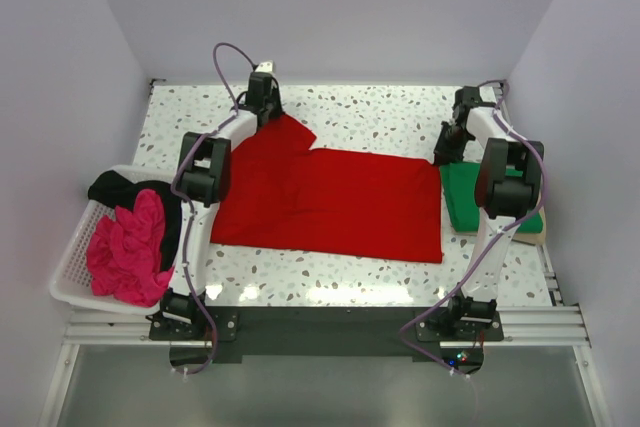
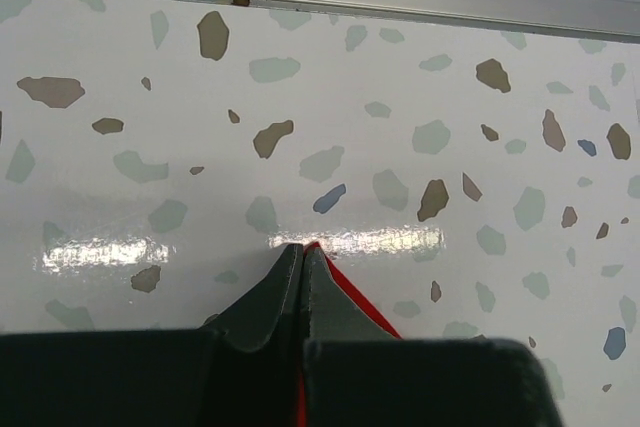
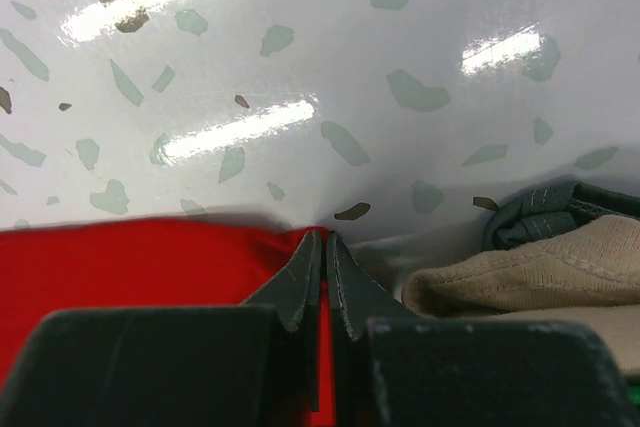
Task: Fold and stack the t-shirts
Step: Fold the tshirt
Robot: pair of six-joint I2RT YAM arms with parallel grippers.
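Two pinches: my left end effector [image 2: 303,247] and right end effector [image 3: 325,237] each gripped the red shirt [image 1: 340,202] at its far edge, seemingly to fold it over.

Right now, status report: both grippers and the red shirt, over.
Left gripper shut on red t-shirt, far left edge. Right gripper shut on its far right corner. Shirt spread flat, nothing blocking.

- My left arm [image 1: 195,242] and right arm [image 1: 488,242] are slim white links joined by chunky black joint housings.
- A lilac cable [image 1: 222,51] loops loosely along each arm.
- My bases [image 1: 182,313] are squat black blocks.
- My left gripper [image 2: 303,247] and right gripper [image 3: 325,237] are matte, dark wedges tapering to thin tips.
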